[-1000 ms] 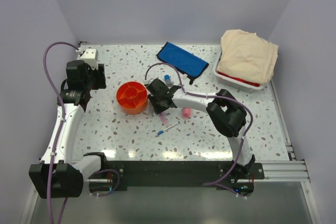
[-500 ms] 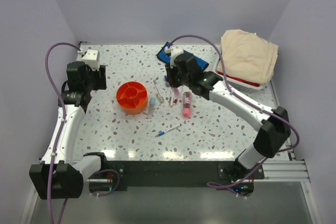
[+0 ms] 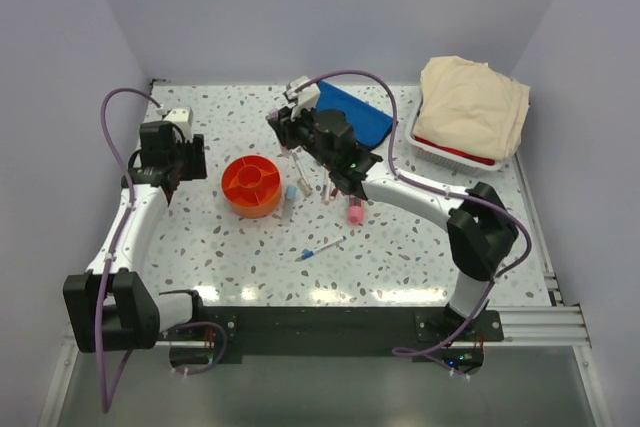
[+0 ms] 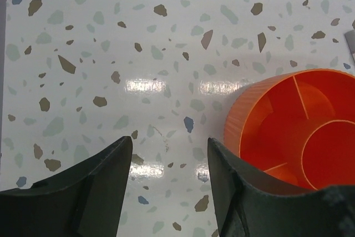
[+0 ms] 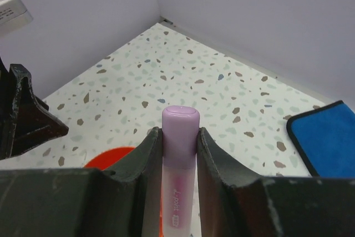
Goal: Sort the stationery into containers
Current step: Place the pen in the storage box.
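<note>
My right gripper is shut on a lilac marker and holds it upright in the air, just beyond the round orange tub. The tub's red edge shows below the fingers in the right wrist view. My left gripper is open and empty, low over the table just left of the tub. The blue pouch lies at the back, partly behind my right arm. A blue-capped marker, a dark pen, a pink tube and a thin pen lie right of the tub.
A white basket with a red rim holding beige cloth stands at the back right. The walls close in on the left, back and right. My left arm runs along the left side.
My right gripper has risen from among the loose items to high above the table near the tub, with the lilac marker in it. My left gripper has shifted slightly toward the tub.
</note>
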